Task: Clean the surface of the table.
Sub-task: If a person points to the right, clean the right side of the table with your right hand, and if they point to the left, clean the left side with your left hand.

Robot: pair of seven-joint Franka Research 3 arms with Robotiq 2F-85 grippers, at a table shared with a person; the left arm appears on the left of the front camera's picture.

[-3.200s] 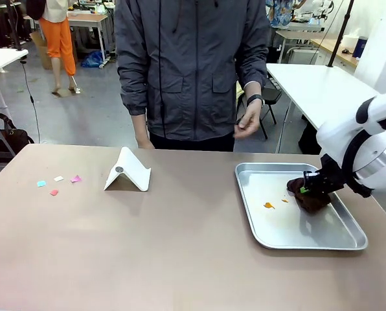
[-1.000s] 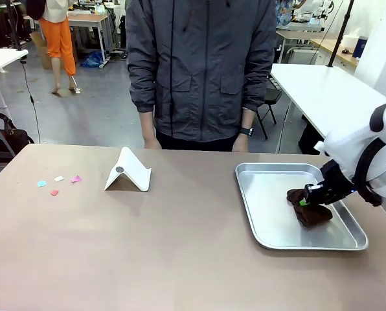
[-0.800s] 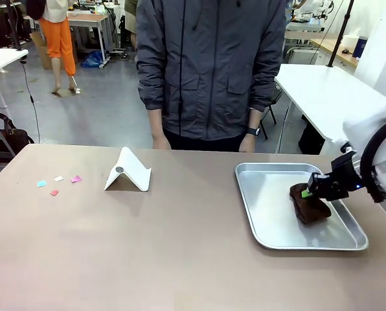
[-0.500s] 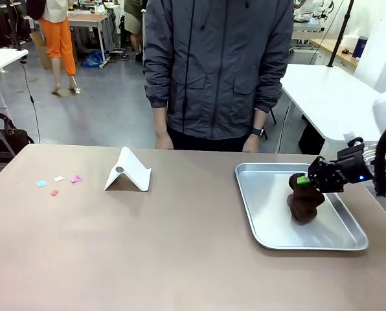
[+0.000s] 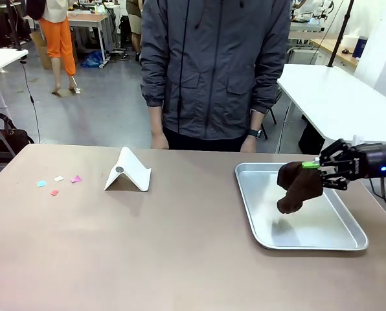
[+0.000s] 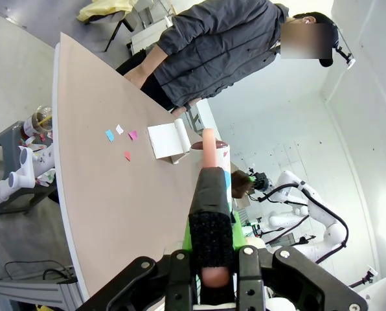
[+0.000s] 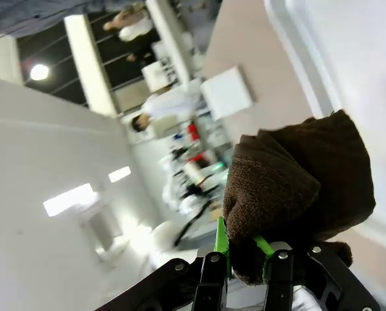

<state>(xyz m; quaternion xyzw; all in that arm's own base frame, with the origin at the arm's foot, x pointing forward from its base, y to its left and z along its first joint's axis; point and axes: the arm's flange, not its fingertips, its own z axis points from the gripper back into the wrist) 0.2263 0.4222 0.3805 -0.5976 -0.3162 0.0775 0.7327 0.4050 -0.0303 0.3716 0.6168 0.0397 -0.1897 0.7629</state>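
Observation:
The taupe table [image 5: 147,246] spans the front view. Over the silver tray [image 5: 348,241] at its right, my right gripper [image 5: 317,166] is shut on a dark brown cloth [image 5: 295,186], which hangs clear of the tray floor. In the right wrist view the cloth [image 7: 296,188] bulges between the green-padded fingers of that gripper [image 7: 241,249]. My left gripper [image 6: 212,256] is shut on a long grey tool [image 6: 212,194] with a black band and a pinkish tip. Small coloured paper scraps [image 5: 57,182] lie on the table's far left.
A folded white stand [image 5: 128,170] sits left of centre near the far edge. A person in a dark grey jacket [image 5: 212,71] stands at the far side, hands down at the table edge. White-topped tables [image 5: 329,97] stand behind on the right.
My right gripper has lifted the cloth off the tray floor and swung it up. The orange bits seen earlier in the tray are gone. The person stepped slightly to the right.

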